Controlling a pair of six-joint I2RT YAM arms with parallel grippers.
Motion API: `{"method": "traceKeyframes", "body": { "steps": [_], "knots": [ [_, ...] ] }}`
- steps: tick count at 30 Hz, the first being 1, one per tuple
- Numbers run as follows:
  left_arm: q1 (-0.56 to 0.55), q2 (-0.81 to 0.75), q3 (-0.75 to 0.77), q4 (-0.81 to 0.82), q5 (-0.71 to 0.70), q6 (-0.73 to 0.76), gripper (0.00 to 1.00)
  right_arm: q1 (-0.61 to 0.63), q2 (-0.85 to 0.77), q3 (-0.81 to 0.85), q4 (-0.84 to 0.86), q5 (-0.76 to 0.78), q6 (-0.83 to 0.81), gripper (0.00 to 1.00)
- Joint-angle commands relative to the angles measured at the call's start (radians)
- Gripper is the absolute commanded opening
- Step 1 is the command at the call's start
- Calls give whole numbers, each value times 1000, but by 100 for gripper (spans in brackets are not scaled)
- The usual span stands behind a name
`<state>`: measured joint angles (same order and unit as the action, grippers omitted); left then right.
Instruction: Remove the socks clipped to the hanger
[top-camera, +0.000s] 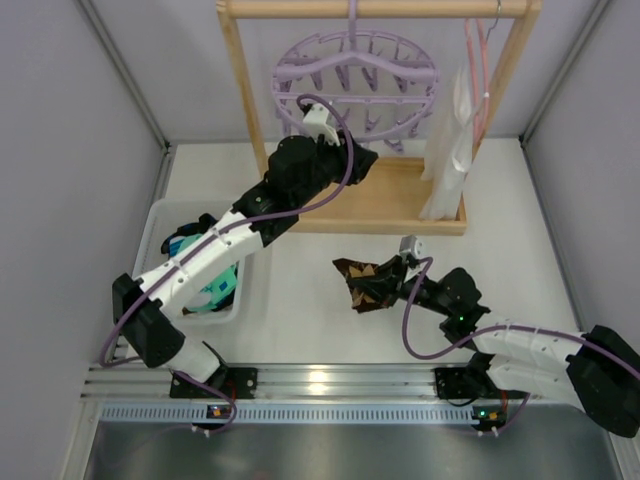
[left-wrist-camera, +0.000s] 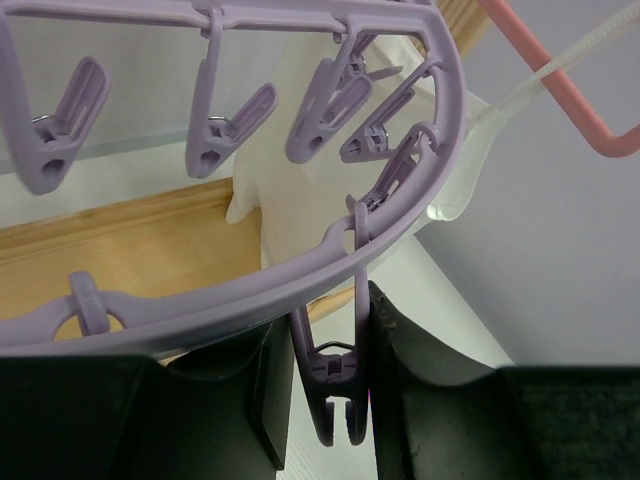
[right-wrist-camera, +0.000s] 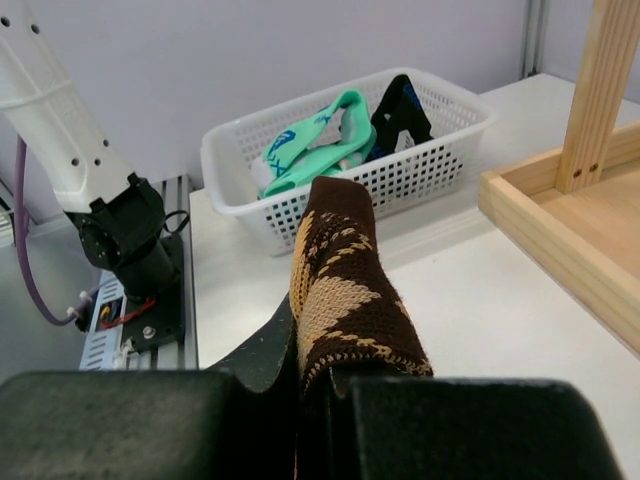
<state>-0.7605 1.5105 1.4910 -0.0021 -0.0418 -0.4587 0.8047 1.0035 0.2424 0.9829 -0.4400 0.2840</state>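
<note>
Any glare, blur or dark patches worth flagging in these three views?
Top external: sharp, one glare spot on the aluminium rail between the arm bases. Left wrist: hanger in focus, left gripper fingers nearly black. Right wrist: brown sock crisp, right gripper fingers underexposed too.

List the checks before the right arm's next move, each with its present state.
1. Hold of the right gripper on the brown sock: ok, shut on it.
2. Sock free of the hanger: ok, held above the table, apart from the ring.
3. Room in the basket: ok, teal socks and a black sock lie in it, space remains.
4. Way to the basket: not ok, the left arm stretches above it in the top view.
5. State of the left gripper: shut, an empty peg sits between its fingers, squeezed.
6. Socks left on the hanger: cannot tell; none seen, but the arm hides some pegs.
</note>
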Motion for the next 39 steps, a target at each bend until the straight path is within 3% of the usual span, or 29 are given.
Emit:
{"method": "traceKeyframes", "body": {
  "steps": [1,3,8,10,15,21,25,29,39],
  "knots": [
    [6,2,31,79,14,8,22,13,-8,-17,48,-6,1,0],
    [6,-4,14,79,11,3,39,14,-17,-35,49,-3,10,0],
    [6,-81,-96,77,-16,9,66,16,-60,-74,8,27,26,0],
    [4,-117,-162,74,-35,14,83,13,-71,-71,-38,50,26,0],
    [4,-278,-262,-100,-176,15,98,16,-72,-9,-168,73,15,0],
    [6,-456,-339,-393,-420,-6,98,25,7,126,-309,78,-14,0],
    [6,-524,-256,-751,-691,-55,98,65,110,279,-420,76,-54,0],
    [7,-624,-163,-947,-880,-74,98,139,289,544,-550,86,-115,0],
    [20,-776,18,-1001,-1099,78,98,307,825,1242,-736,-147,-224,0]
  ]
}}
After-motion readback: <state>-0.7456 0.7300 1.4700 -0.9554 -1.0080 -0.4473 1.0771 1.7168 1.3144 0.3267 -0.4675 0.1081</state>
